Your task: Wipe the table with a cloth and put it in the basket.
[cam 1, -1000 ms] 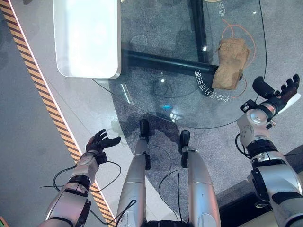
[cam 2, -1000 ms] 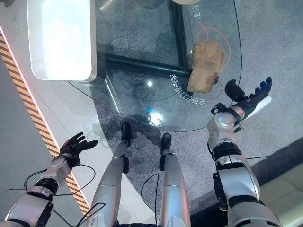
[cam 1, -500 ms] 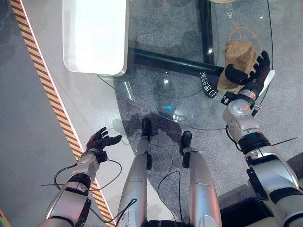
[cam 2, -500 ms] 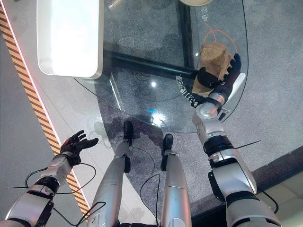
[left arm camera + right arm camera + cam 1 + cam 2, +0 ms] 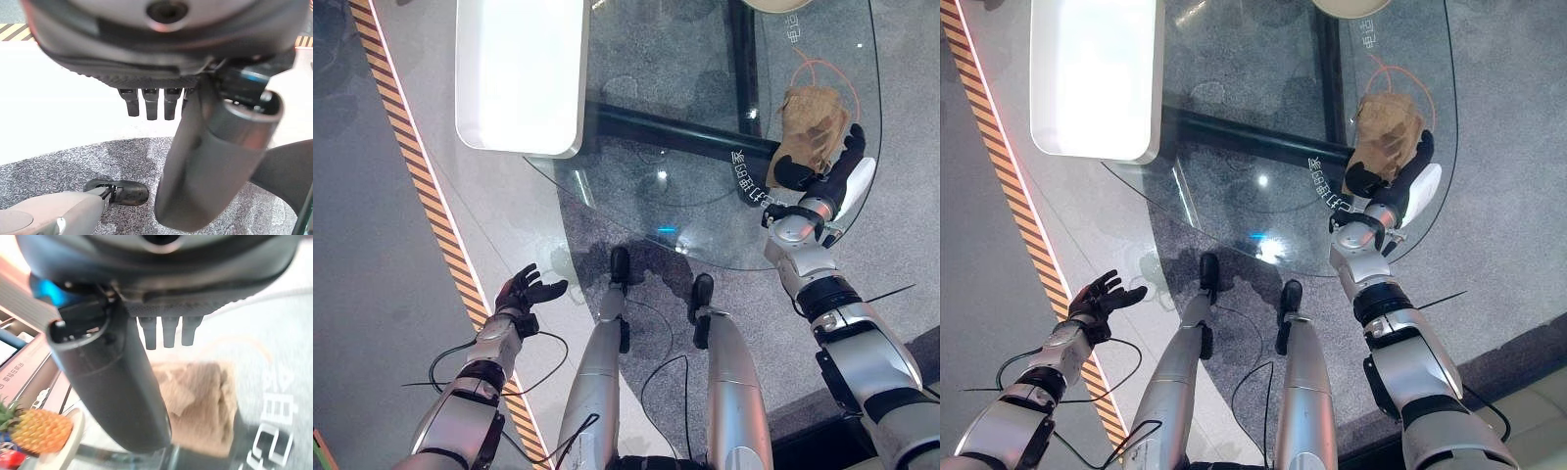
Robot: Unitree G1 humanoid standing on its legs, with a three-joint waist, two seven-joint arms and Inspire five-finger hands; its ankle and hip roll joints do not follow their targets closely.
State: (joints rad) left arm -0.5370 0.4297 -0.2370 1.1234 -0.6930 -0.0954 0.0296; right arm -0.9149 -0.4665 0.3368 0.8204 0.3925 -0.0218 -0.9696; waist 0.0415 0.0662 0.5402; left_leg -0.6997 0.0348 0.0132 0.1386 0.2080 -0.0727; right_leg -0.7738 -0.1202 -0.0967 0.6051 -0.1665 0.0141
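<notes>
the step in hand looks like the reach for the cloth [image 5: 811, 119], before any wiping. the crumpled tan cloth lies on the round glass table [image 5: 705, 78], near its right edge, beside white lettering printed on the glass. the right hand [image 5: 829, 172] is at the cloth's near end, fingers straight and spread with the thumb out, so it grips nothing; from the head views i cannot tell whether the fingertips touch the fabric or hover just over it. in the right wrist view the cloth [image 5: 200, 401] sits just past the straight fingers [image 5: 169, 333]. the next move, i judge, calls for closing the fingers on the cloth and pressing it flat to sweep the glass.

the left hand [image 5: 523, 291] hangs idle low at the left, fingers relaxed and open, well apart from the table.

the glass is see-through, with a dark bar [image 5: 666, 132] of the base under it and speckled grey floor [image 5: 372, 294] below. a white rectangular top [image 5: 522, 78] stands at the far left, and a striped yellow-and-black line [image 5: 411, 176] crosses the floor. a pineapple [image 5: 36, 431] on a pale plate [image 5: 68, 443] shows in the right wrist view.
</notes>
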